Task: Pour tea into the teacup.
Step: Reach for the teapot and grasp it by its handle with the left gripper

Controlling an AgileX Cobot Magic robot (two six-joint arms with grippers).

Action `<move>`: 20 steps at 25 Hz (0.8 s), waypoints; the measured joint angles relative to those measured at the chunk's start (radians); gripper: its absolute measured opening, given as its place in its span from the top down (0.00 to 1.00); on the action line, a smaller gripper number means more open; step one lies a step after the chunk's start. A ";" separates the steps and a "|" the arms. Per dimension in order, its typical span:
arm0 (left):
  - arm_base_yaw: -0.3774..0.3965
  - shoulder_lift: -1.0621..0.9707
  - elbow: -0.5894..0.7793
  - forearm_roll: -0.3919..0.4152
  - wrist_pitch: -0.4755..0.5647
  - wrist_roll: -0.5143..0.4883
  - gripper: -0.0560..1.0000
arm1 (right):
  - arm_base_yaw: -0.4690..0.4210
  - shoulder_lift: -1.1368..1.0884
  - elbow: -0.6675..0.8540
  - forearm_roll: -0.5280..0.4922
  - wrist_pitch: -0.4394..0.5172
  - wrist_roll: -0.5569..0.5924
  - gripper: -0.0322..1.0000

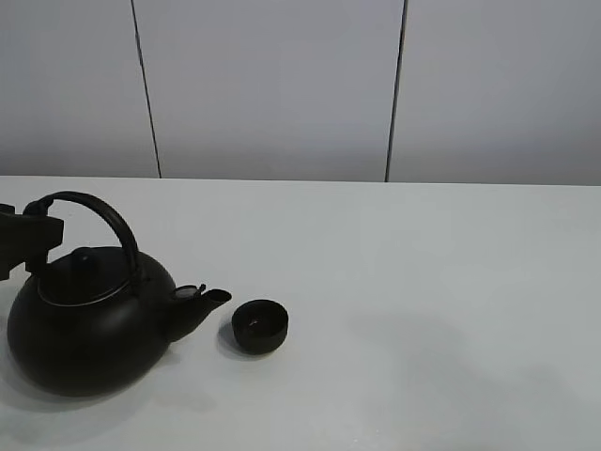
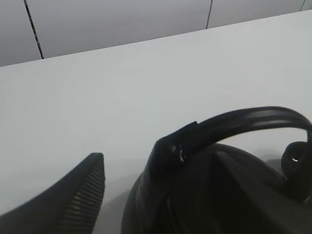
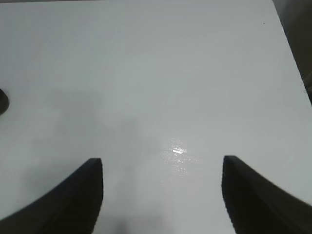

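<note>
The teacup [image 1: 260, 325] is small, round and matte black; it stands upright on the white table just right of the spout [image 1: 208, 299] of a big black kettle [image 1: 89, 334]. My left gripper [image 1: 28, 235] is at the left end of the kettle's arched handle [image 1: 108, 218]. In the left wrist view the handle [image 2: 243, 122] runs between the jaws, and the ribbed finger [image 2: 87, 195] stands clear of it, so the left gripper [image 2: 161, 165] is open. My right gripper [image 3: 162, 195] hangs open over bare table, its two fingers wide apart. No tea shows.
The white table [image 1: 423, 282] stretches right of the teacup and back to a grey panelled wall [image 1: 282, 85]. A dark sliver [image 3: 2, 102] shows at the edge of the right wrist view. The table's edge [image 3: 292, 73] runs along one side of that view.
</note>
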 joint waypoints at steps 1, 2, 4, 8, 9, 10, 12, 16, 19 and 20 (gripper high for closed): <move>0.000 0.005 -0.004 0.000 -0.003 0.000 0.52 | 0.000 0.000 0.000 0.000 0.000 0.000 0.51; 0.000 0.010 -0.010 0.000 -0.005 0.001 0.52 | 0.000 0.000 0.000 0.000 0.000 0.000 0.51; 0.000 0.028 -0.017 -0.002 -0.011 0.012 0.52 | 0.000 0.000 0.000 0.000 0.000 0.000 0.51; 0.000 0.071 -0.028 -0.003 -0.014 0.023 0.52 | 0.000 0.000 0.000 0.000 0.000 0.000 0.51; 0.000 0.074 -0.029 -0.004 -0.017 0.025 0.52 | 0.000 0.000 0.000 0.000 0.000 0.000 0.51; 0.000 0.077 -0.030 -0.007 -0.021 0.029 0.53 | 0.000 0.000 0.000 0.000 0.000 0.000 0.51; 0.000 0.077 -0.031 -0.023 -0.026 0.038 0.56 | 0.000 0.000 0.000 0.000 0.000 0.000 0.51; 0.000 0.078 -0.031 -0.032 -0.030 0.048 0.69 | 0.000 0.000 0.000 0.000 0.001 0.000 0.51; 0.000 0.081 -0.031 -0.021 -0.039 0.068 0.76 | 0.000 0.000 0.000 0.000 0.001 0.000 0.51; 0.000 0.081 -0.031 -0.020 -0.041 0.077 0.79 | 0.000 0.000 0.000 0.000 0.001 0.000 0.51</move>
